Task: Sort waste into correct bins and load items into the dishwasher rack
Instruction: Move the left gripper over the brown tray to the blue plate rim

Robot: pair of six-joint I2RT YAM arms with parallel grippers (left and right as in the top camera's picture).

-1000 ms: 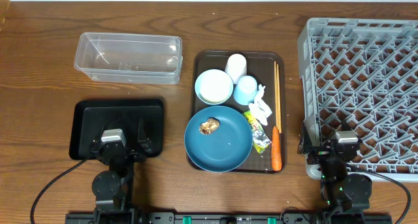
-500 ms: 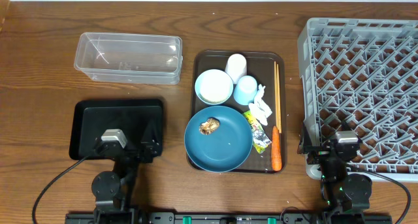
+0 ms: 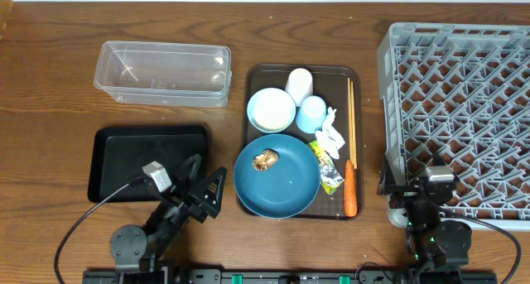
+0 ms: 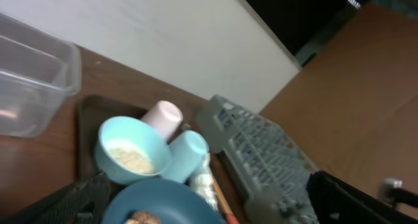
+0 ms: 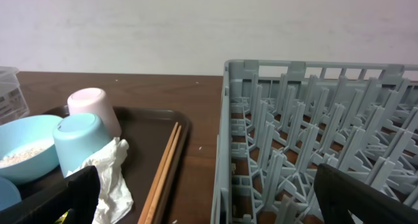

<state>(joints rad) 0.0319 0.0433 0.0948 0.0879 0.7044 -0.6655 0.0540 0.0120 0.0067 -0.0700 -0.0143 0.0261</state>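
The dark-blue plate [image 3: 281, 185] carries the brown food lump [image 3: 266, 159]. Behind it on the serving tray stand the bowl [image 3: 272, 109] with white rice [image 4: 132, 160], the white cup [image 3: 299, 84] and the light-blue cup [image 3: 312, 113]. Tissue [image 3: 331, 136], foil wrapper [image 3: 330, 173], carrot [image 3: 349, 190] and chopsticks [image 3: 351, 118] lie along its right side. My left gripper [image 3: 209, 175] [image 4: 215, 209] is open, angled at the plate's left rim. By the dishwasher rack's [image 3: 460, 110] front-left corner my right gripper [image 3: 418, 171] [image 5: 209, 206] also stands open. Neither holds anything.
The clear tub [image 3: 161, 73] sits at the back left and the black tray [image 3: 124, 156] in front of it, just left of my left gripper. The dark brown serving tray [image 3: 335, 77] fills the middle. The rack wall [image 5: 225, 145] rises right beside the right gripper.
My left arm has swung to the right, from above the black tray to the plate's left edge, still open. The right arm has not moved.
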